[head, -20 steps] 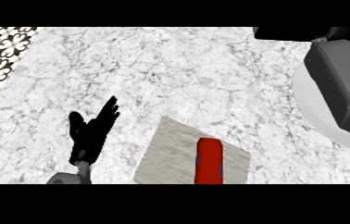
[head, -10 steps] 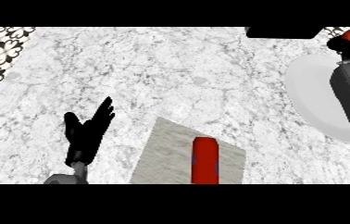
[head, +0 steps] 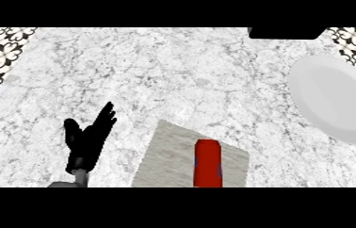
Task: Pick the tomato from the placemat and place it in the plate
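Note:
A grey placemat (head: 170,157) lies at the counter's near edge, partly cut off by the view's lower edge. On it stands a tall red cylinder-like object (head: 208,163); no round tomato shows anywhere. A white plate (head: 324,96) lies at the right edge, partly out of view, its visible surface bare. My left hand (head: 86,141) rests open at the lower left, fingers up, well left of the placemat. My right hand is out of view.
A black object (head: 285,32) sits at the counter's far right, behind the plate. Patterned tiles (head: 14,38) show at the upper left corner. White marble counter (head: 173,76) spreads between the placemat and the plate.
My right forearm, which hung over the plate with something red by the hand half a second ago, has left the view. More of the plate shows. The left hand has barely moved.

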Tool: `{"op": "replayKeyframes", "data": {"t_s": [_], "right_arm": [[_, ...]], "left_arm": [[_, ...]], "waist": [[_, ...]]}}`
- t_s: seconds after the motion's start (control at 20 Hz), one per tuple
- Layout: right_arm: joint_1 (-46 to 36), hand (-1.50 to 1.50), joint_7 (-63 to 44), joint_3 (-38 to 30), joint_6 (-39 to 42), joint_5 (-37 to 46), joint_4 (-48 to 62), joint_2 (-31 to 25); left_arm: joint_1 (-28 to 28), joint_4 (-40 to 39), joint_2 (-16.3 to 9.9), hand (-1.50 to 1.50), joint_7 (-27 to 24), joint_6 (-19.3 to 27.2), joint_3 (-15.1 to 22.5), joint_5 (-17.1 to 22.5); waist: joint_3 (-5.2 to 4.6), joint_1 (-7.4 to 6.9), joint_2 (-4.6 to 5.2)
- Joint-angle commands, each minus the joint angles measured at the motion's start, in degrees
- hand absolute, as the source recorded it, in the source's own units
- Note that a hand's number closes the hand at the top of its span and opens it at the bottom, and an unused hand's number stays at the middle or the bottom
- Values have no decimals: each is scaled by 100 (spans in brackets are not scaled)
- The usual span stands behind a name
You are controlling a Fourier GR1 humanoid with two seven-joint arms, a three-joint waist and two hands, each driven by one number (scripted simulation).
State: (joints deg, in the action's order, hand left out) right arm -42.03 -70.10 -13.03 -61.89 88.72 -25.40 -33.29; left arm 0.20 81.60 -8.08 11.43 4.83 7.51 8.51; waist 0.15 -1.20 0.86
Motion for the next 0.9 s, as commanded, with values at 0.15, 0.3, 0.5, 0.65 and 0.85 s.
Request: {"op": "replayKeyframes", "data": {"t_s": [0.15, 0.3, 0.5, 0.65, 0.85], "right_arm": [[356, 150, -938, -1230, -726, -483, 169, 152], [244, -150, -364, -1508, -68, -1072, 694, 250], [510, -150, 905, -1674, -728, -2146, 650, 639], [522, -150, 1580, -1667, -1056, -2688, 328, 600], [1025, -150, 2344, -1505, -1772, -3116, -317, 775]], "left_arm": [[11, 6, -101, 0, 35, -79, -144, 101], [-76, -112, -41, 0, -8, -77, -63, 16], [12, -38, 67, 0, -22, 3, -45, 2], [-82, 44, 16, 0, 197, -44, -12, 5], [-8, -62, 120, 0, 10, 59, -11, -67]], "waist": [[10, 37, -8], [12, -20, 10], [20, -2, -28], [34, -33, -6], [37, 51, -29]]}}
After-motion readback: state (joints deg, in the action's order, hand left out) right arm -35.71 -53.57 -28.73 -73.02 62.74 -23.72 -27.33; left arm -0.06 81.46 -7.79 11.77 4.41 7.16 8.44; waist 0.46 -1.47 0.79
